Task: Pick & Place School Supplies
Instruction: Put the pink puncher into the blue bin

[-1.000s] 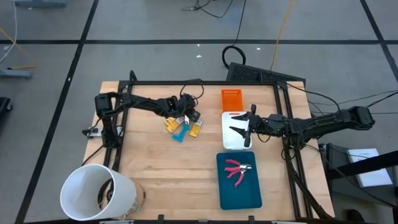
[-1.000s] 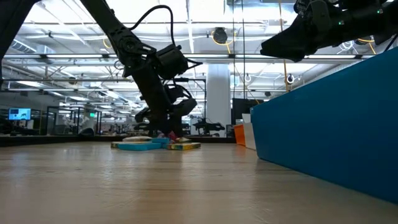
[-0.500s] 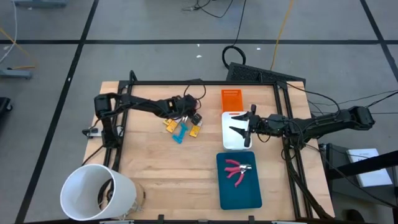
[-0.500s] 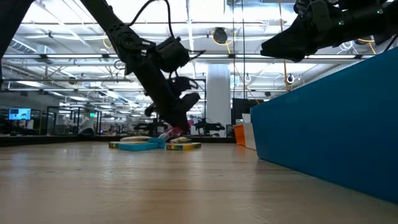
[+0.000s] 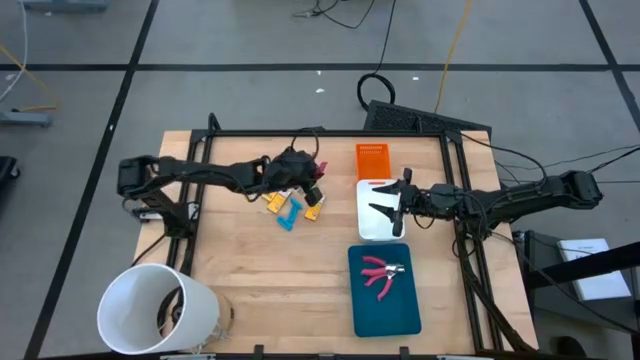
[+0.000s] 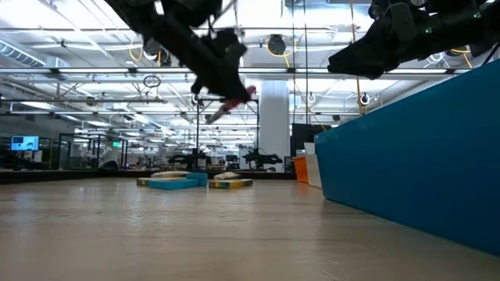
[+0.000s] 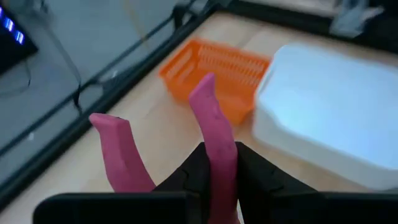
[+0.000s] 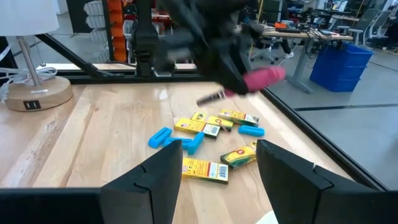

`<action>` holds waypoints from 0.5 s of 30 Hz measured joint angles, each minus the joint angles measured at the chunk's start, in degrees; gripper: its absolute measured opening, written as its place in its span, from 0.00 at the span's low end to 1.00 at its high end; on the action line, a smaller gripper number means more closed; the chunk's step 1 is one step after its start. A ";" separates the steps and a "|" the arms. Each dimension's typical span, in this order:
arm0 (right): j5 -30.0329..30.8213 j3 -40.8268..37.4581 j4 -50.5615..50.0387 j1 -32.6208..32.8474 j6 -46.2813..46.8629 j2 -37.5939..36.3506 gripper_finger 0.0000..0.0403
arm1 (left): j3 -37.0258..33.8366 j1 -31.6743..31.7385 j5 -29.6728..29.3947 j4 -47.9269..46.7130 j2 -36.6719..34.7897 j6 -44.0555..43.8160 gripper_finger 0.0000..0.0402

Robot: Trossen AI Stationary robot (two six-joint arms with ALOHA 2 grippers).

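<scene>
Progress looks partial: one pair of pink-handled pliers (image 5: pixel 383 273) already lies in the flat teal tray (image 5: pixel 385 310) at the near right of the wooden surface (image 5: pixel 260 270), while a second pink-handled pair (image 7: pixel 214 140) rides raised above the surface, pinched by one handle between the closed fingers of the left gripper (image 5: pixel 312 176). Below and just left of it, the small yellow boxes (image 5: pixel 273 201) and stubby light-blue pieces (image 5: pixel 288 213) remain scattered mid-surface, unsorted. The right gripper (image 5: pixel 388 203) hovers over the white tray (image 5: pixel 370 230), fingers spread and holding nothing. The orange basket (image 5: pixel 370 158) sits at the far edge. Open wood lies between the pile and the trays; the white lamp (image 5: pixel 150 310) stands well clear.
</scene>
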 joint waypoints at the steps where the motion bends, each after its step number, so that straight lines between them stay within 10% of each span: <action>1: 0.00 0.00 -0.36 0.00 0.01 0.00 0.49 | 0.00 -0.76 0.01 0.32 -0.90 0.68 0.13; 15: 0.00 -0.02 -2.06 0.02 0.68 0.02 0.49 | -15.17 -4.28 4.92 17.94 -10.27 5.18 0.13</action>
